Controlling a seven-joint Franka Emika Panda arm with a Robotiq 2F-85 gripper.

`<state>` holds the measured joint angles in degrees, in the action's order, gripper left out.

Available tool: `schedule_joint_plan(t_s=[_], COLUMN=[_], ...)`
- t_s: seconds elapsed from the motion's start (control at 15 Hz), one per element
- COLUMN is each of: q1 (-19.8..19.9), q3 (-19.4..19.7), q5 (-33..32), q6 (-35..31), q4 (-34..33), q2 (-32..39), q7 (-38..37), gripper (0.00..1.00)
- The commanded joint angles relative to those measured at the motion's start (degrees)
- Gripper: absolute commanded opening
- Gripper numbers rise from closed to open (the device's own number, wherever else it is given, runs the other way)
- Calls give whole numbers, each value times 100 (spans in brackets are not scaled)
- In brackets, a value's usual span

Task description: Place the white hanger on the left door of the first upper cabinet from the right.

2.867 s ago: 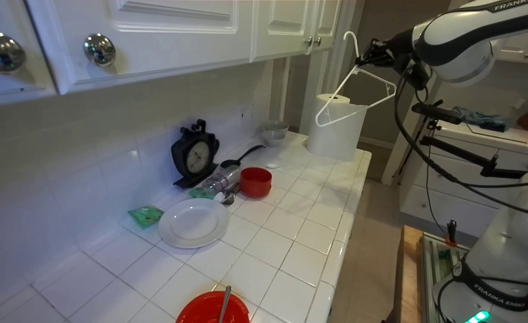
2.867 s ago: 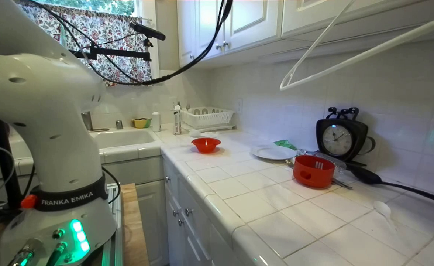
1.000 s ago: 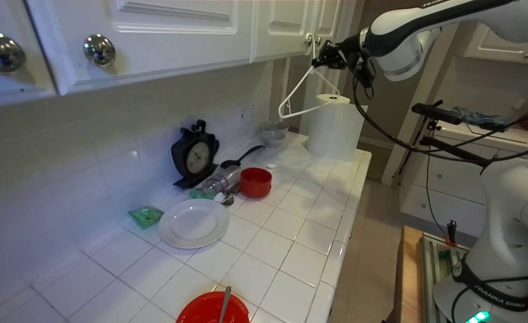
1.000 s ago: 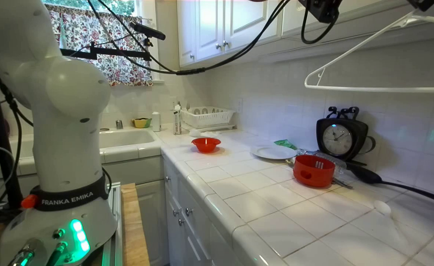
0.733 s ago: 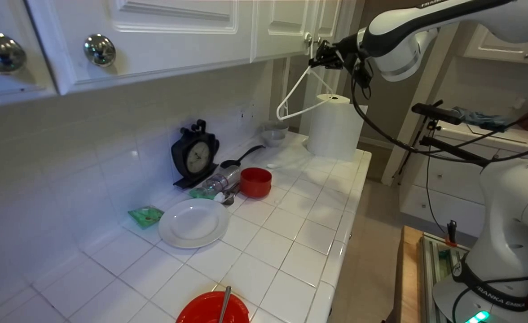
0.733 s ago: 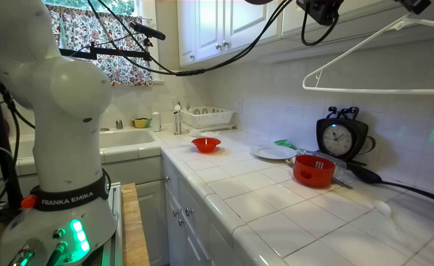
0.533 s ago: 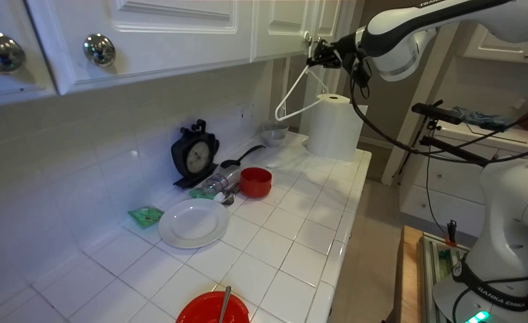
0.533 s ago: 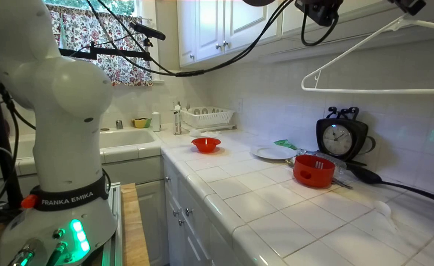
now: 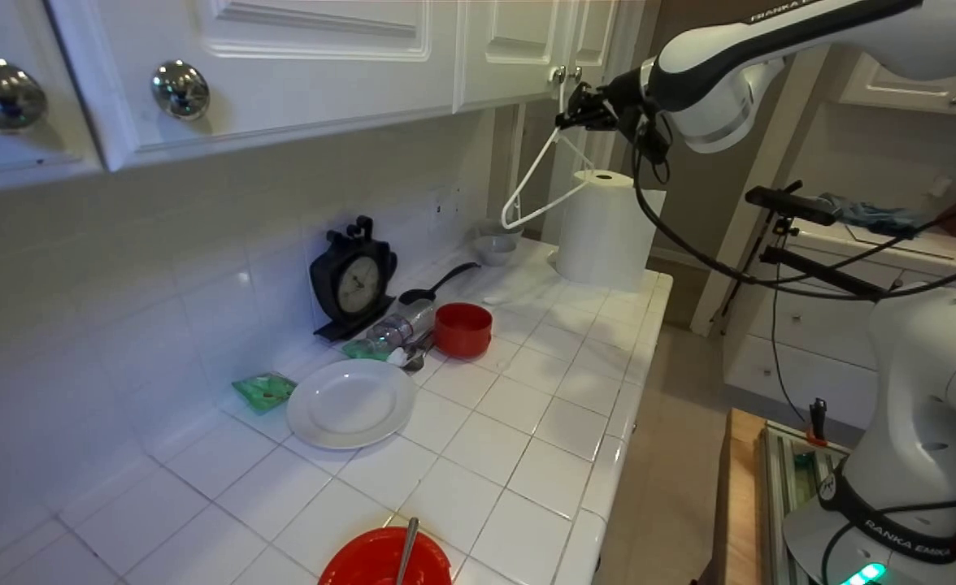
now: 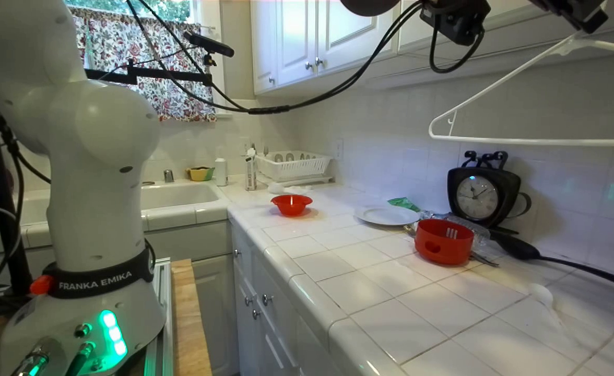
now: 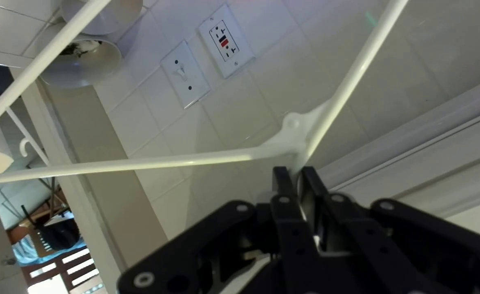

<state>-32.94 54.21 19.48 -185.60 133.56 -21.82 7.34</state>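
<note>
The white hanger (image 9: 532, 171) hangs upright from my gripper (image 9: 564, 121), below the upper cabinet doors. My gripper is shut on the hanger's neck, just under the hook; the wrist view shows the neck between the fingertips (image 11: 294, 170). The left door (image 9: 523, 41) of the first upper cabinet from the right (image 9: 593, 36) is shut and has a small round knob (image 9: 558, 75). The hook is at that knob; I cannot tell whether it is over it or touching it. In an exterior view the hanger (image 10: 536, 141) shows below the cabinets, its hook hidden or out of view.
A paper towel roll (image 9: 608, 231) stands behind and below the hanger. Clear bowls (image 9: 496, 244), a black clock (image 9: 356, 280), a red cup (image 9: 462, 331), a white plate (image 9: 351, 405) and a red bowl (image 9: 388, 561) are on the tiled counter (image 9: 527, 422).
My gripper carried the hanger toward the cabinet doors and its knob. In the last half second gripper and hanger moved down a little, and the hook's top dropped to about knob height.
</note>
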Motion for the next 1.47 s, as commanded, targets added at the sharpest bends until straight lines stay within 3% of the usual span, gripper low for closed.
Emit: schedule_joint_plan(t_s=[0.0,0.27,0.4,0.53,0.73,0.93,1.07,1.33,1.4], q1=[-119,45,517,1379,2613,3889,4297,4495,4780], q3=[117,-52,-442,-1155,-2104,-3348,-3870,-4444,-4758], q5=[-19,-32,-39,-65,-417,-786,-1031,-1177,-1350], q6=[-21,22,-1,58,267,694,1224,2850,3200], q4=[-31,-29,-22,50,245,785,1088,1244,1217], q2=[127,221,453,661,745,140,-437,-1634,-1818], q7=[47,1,-123,-294,-654,-752,-750,-835,-1102], gripper=[43,69,84,98,100,100,100,100,100])
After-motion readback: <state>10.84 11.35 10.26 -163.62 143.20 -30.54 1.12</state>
